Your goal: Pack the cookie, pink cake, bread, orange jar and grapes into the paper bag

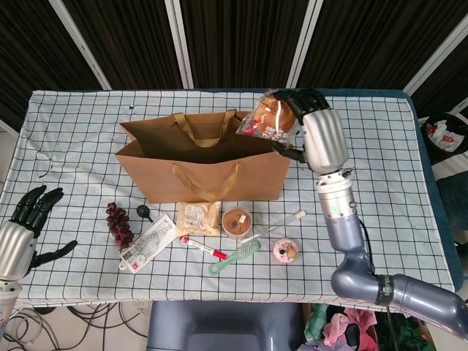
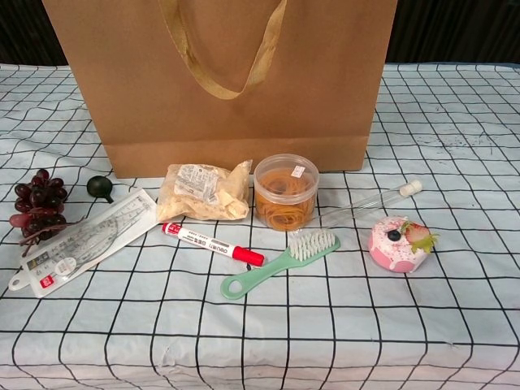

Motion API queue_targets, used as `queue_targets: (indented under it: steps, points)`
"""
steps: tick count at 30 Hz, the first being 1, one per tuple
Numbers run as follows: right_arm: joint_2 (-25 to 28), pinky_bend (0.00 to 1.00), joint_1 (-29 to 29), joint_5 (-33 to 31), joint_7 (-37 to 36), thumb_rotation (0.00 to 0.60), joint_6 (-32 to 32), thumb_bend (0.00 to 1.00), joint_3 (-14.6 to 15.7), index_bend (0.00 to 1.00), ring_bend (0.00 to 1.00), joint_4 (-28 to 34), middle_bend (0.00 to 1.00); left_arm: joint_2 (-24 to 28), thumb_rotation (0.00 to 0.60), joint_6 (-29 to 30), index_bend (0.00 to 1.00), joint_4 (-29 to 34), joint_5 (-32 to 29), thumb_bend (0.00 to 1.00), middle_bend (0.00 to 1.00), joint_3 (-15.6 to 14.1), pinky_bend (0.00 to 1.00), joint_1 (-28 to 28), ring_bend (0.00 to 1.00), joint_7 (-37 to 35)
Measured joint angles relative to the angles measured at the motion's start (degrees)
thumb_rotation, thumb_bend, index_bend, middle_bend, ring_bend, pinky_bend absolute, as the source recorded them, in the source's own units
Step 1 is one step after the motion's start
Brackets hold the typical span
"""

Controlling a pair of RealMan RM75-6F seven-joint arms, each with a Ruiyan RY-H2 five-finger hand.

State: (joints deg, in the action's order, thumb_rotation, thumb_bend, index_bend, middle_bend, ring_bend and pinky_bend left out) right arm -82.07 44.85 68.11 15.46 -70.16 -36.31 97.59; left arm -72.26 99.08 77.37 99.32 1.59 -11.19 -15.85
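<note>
My right hand (image 1: 316, 131) holds the wrapped bread (image 1: 270, 117) in the air above the right end of the open paper bag (image 1: 208, 157). In front of the bag lie the cookie packet (image 1: 198, 218) (image 2: 203, 192), the orange jar (image 1: 237, 221) (image 2: 285, 192) and the pink cake (image 1: 284, 251) (image 2: 397, 242). The grapes (image 1: 118, 223) (image 2: 33, 199) lie to the left. My left hand (image 1: 22, 230) hovers open above the table's front left part, holding nothing. Neither hand shows in the chest view.
A red marker (image 2: 213, 243), a green brush (image 2: 280, 262), a clear tube (image 2: 370, 203), a packaged ruler set (image 2: 80, 240) and a small dark ball (image 2: 100, 188) lie among the task items. A bag of clutter (image 1: 444, 135) sits off the table's right side.
</note>
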Motion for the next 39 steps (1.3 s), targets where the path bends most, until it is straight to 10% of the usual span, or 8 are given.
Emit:
queue_targets:
  steps: [18,39]
  points:
    - [-3.5,0.21,8.1,-12.8,6.1,0.6,7.1,0.13,2.4,0.13,0.12,-2.4,0.06,0.5,0.6,0.4,0.1,0.5,-0.9,0.12,0.1,0.7,0.08,0.4,0.0,-1.3]
    - [1.8,0.21,9.7,-19.8,6.2,0.6,7.4,0.09,3.5,0.1,0.13,5.1,0.05,0.5,0.6,0.2,0.1,0.8,-1.0,0.12,0.09,0.8,0.08,0.7,0.0,-1.2]
